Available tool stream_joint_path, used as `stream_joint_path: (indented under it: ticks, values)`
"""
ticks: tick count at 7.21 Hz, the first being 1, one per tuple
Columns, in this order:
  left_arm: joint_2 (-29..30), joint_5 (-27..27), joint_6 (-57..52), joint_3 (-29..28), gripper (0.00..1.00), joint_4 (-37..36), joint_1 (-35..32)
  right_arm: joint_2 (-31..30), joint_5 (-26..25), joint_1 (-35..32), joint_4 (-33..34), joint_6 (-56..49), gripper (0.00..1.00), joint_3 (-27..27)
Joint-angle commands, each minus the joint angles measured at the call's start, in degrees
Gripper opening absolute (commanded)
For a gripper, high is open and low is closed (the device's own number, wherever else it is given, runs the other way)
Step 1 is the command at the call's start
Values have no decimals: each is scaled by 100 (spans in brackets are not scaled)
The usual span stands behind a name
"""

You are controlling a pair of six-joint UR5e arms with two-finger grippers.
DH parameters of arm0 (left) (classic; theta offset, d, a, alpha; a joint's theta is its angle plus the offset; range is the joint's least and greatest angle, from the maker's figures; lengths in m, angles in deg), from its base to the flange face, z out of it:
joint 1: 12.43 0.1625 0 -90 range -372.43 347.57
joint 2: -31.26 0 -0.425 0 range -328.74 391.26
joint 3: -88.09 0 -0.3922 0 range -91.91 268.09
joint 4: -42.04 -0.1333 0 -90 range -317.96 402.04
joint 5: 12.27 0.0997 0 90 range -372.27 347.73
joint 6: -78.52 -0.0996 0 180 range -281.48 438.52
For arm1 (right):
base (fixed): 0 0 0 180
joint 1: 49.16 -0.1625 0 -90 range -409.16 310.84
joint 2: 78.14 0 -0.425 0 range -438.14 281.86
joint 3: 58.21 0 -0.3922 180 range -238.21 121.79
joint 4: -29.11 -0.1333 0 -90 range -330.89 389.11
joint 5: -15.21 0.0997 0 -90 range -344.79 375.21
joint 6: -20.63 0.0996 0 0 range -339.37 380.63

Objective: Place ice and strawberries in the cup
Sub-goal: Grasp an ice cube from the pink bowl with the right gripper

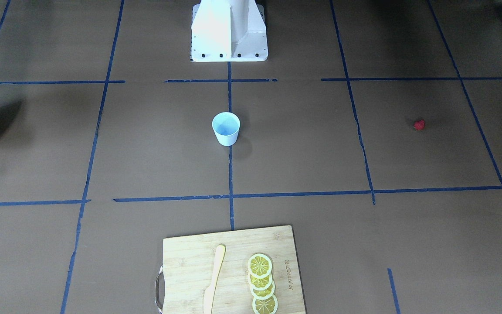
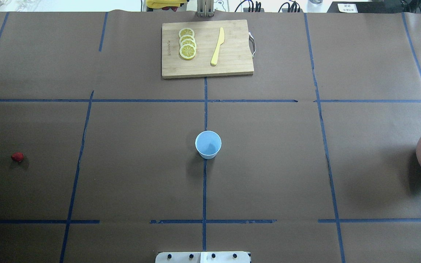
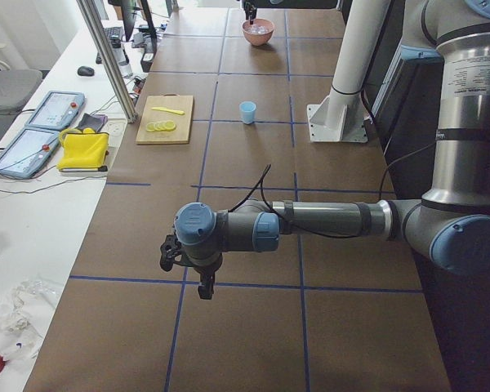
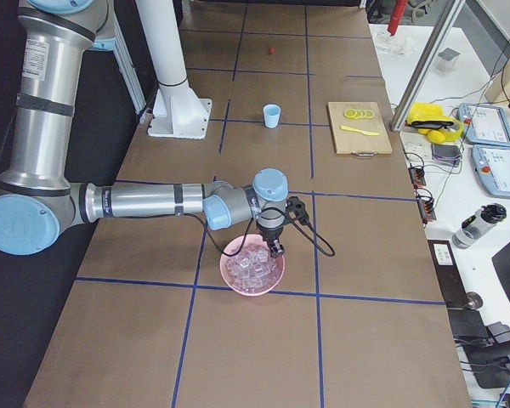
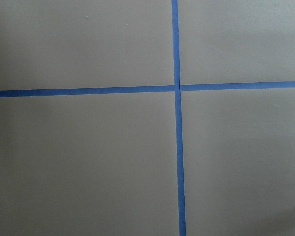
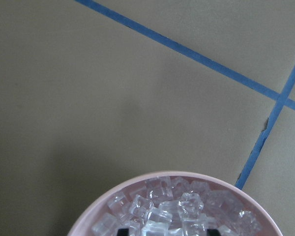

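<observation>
In round pink bowl [image 4: 253, 289], glassy ice [image 6: 157, 211].

- Made out a printed brand mark on the cutting board [image 1: 185, 270], running along the edge just beside the lemon slices [image 1: 260, 265]; letters too small and blurred to spell.
- Noted a white label [image 3: 469, 82] with lines of fine print on the upright link of the left arm [image 3: 327, 219]; unreadable.
- Found a like label [image 4: 36, 58] on the right arm [image 4: 136, 201]; unreadable too.
- Saw dark characters on a white card [image 2: 345, 6] past the table's far edge; could not be read.
</observation>
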Motion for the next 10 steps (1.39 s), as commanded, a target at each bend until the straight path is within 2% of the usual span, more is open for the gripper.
stream_joint_path:
  ticks: [1, 10]
  values:
    - [0, 0, 0, -3, 100, 1, 0, -4, -320, 335, 9, -3, 60, -19]
    - [18, 0, 0, 6, 100, 1, 9, -21, -311, 485, 70, 14, 60, -178]
